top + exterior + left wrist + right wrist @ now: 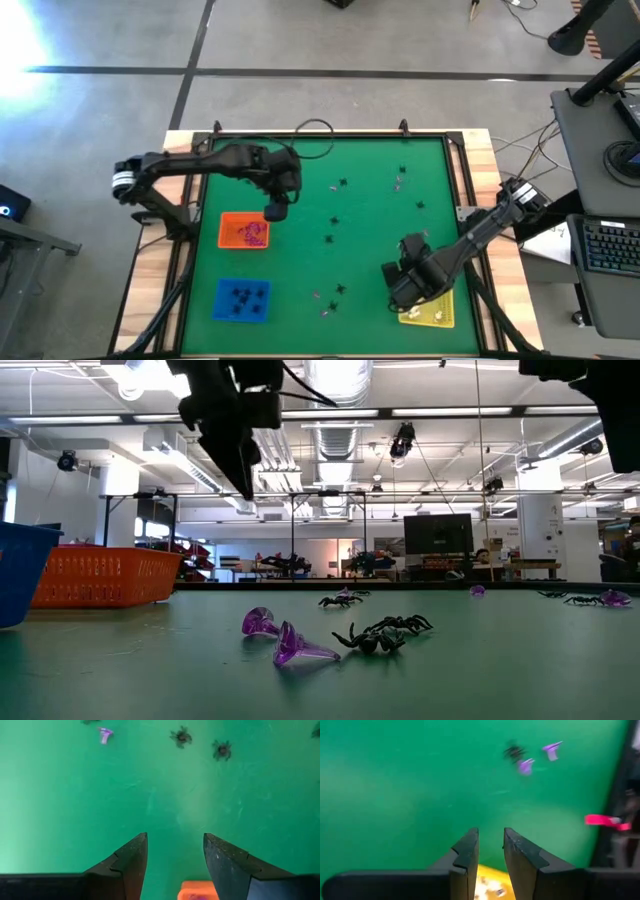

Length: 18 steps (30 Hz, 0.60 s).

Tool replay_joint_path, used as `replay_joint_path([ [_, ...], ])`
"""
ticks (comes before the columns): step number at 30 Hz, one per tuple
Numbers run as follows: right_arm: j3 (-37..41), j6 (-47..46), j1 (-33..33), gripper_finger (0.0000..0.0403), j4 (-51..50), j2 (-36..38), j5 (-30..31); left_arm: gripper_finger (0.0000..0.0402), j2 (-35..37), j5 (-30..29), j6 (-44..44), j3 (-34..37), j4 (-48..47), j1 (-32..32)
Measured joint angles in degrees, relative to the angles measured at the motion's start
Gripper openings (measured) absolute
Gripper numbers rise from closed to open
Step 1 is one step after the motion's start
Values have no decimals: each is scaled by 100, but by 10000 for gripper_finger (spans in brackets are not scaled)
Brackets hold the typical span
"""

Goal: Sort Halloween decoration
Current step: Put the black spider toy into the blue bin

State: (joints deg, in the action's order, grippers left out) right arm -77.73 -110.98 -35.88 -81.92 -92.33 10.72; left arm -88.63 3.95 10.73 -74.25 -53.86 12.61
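Purple trinkets two, black spiders two, nearest low camera

On the green table, two purple trinkets lay near the front, just beside two black spiders. Another black spider sat farther back, with more trinkets at the far right. An orange tray stood at the left, behind a blue tray. A dark arm hung from above at upper left.
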Motion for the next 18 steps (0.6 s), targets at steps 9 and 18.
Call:
replay_joint_path([
  [9,101,168,55,82,-784,339,4,176,-926,171,-594,-5,972,-581],
  [18,210,282,57,82,-812,916,390,176,-1528,161,-1064,-5,1937,-893],
])
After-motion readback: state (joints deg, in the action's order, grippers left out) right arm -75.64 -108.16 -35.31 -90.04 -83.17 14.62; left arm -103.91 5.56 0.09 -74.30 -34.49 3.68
